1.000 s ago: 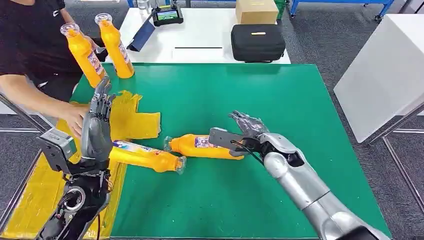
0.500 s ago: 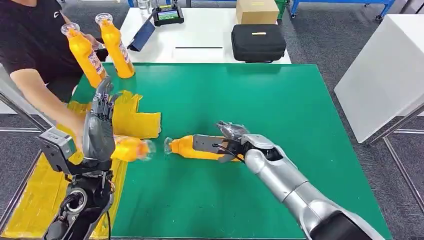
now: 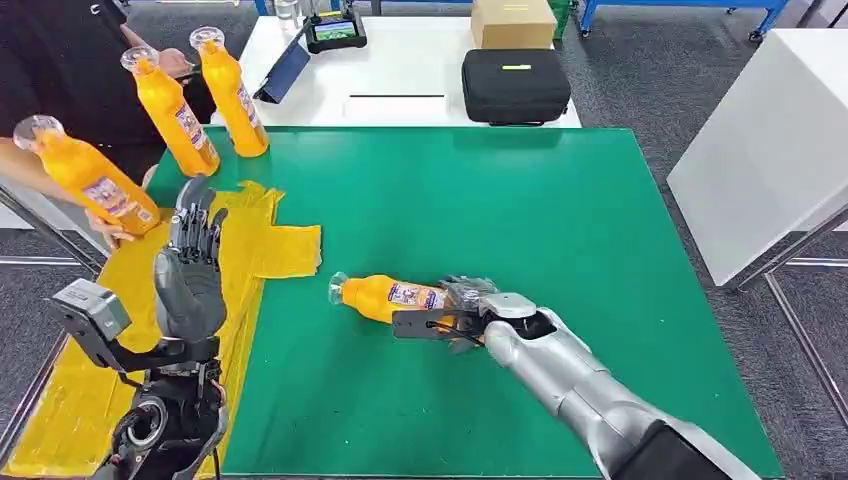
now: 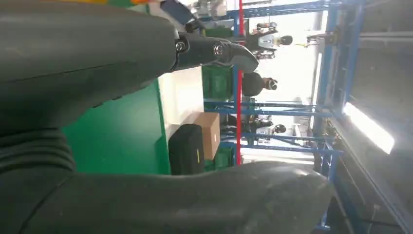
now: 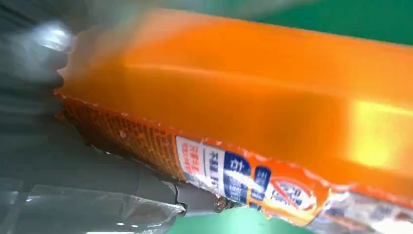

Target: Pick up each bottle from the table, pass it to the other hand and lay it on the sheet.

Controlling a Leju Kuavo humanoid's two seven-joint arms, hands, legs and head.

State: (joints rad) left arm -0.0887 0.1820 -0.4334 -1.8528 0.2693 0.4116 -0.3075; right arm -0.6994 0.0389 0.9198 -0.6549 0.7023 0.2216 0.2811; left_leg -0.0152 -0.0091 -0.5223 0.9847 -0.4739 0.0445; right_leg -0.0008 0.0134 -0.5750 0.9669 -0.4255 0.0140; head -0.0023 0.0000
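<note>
Green surface (image 3: pixel 560 220) carrying the work, with a yellow sheet (image 3: pixel 270 245) spread along its left edge. Right arm reaching in from the lower right; the right robot hand (image 3: pixel 455 312) is closing around the base end of an orange juice bottle (image 3: pixel 385 295) that is lying on its side near the middle of the surface, clear cap pointing toward the sheet. The right wrist view shows the bottle's orange body and printed label pressed close against the grey thumb, so the hand is judged to be grasping the bottle, though lift-off cannot be confirmed. The left robot hand (image 3: pixel 190 270) is standing upright over the sheet, fingers extended and apart, holding nothing. Two more orange bottles (image 3: pixel 205 95) are standing tilted at the far left corner of the surface, and a person's hand (image 3: pixel 105 232) at the left edge is holding a third bottle (image 3: pixel 90 180) above the sheet.

Step in hand: the pick-up, judged to be at the moment of securing the grip. The next move calls for raising the bottle clear of the surface, carrying it leftward to the waiting left robot hand, and keeping enough of the body exposed for that hand to take hold.
</note>
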